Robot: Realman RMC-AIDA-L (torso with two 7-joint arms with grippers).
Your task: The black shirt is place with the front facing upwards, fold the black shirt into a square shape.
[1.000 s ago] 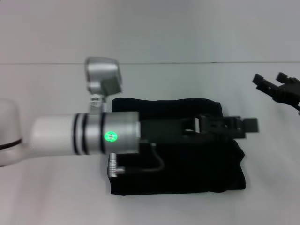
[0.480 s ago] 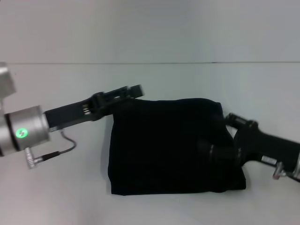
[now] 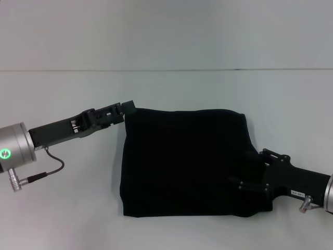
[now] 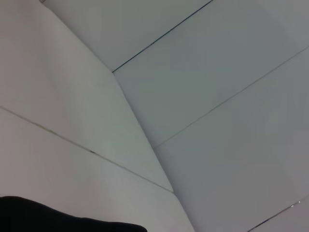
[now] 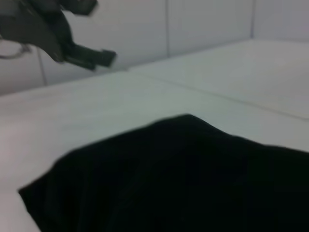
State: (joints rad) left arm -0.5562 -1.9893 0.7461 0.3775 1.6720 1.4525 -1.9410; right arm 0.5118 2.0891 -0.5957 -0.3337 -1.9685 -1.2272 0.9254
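The black shirt (image 3: 182, 161) lies folded into a rough square block in the middle of the white table (image 3: 62, 219). Its letters and neck label are hidden. My left gripper (image 3: 126, 108) is at the shirt's far left corner, just off the cloth, open and empty. It also shows in the right wrist view (image 5: 89, 36), above the table behind the shirt (image 5: 183, 179). My right gripper (image 3: 247, 186) lies low on the shirt's near right part, black against black cloth. A strip of the shirt (image 4: 58, 220) shows in the left wrist view.
The white table runs to a seam line (image 3: 166, 70) at the back. A grey cable (image 3: 47, 172) hangs under my left wrist. Pale wall panels (image 4: 203, 87) fill the right part of the left wrist view.
My left arm has drawn back from over the shirt to its far left corner. My right arm has come in from the far right onto the shirt's near right part.
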